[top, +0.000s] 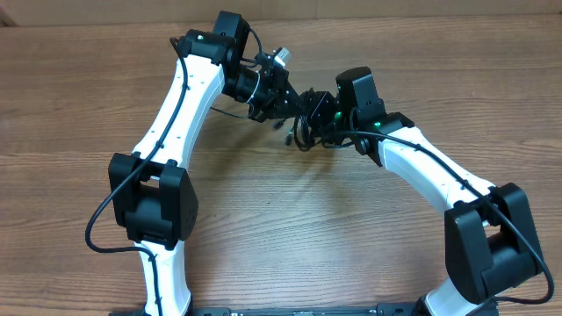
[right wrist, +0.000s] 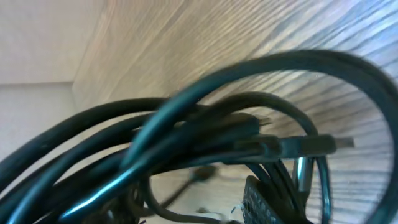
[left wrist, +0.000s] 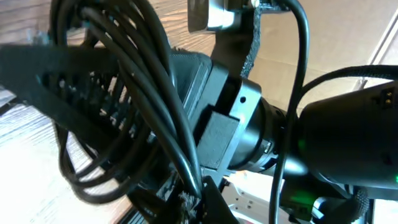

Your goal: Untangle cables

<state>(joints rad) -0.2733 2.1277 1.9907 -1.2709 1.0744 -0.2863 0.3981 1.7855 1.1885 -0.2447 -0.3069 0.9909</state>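
Observation:
The cables (top: 303,133) are a bundle of thin black cords hanging between my two grippers over the far middle of the wooden table. My left gripper (top: 288,103) meets the bundle from the left and my right gripper (top: 320,116) from the right. In the left wrist view the cords (left wrist: 143,93) loop close to the lens and run down into the left gripper's jaws (left wrist: 189,202), which are shut on them. In the right wrist view the cords (right wrist: 205,130) fill the frame, and a metal-tipped plug (right wrist: 333,144) points right. The right gripper's jaws (right wrist: 211,205) close around several strands.
The wooden table (top: 290,228) stretches toward the front between the two arm bases. A pale wall or board (top: 395,7) runs along the far edge. The right arm's black wrist (left wrist: 336,124) sits very near the left gripper. Thick arm cables (top: 105,211) hang beside the arms.

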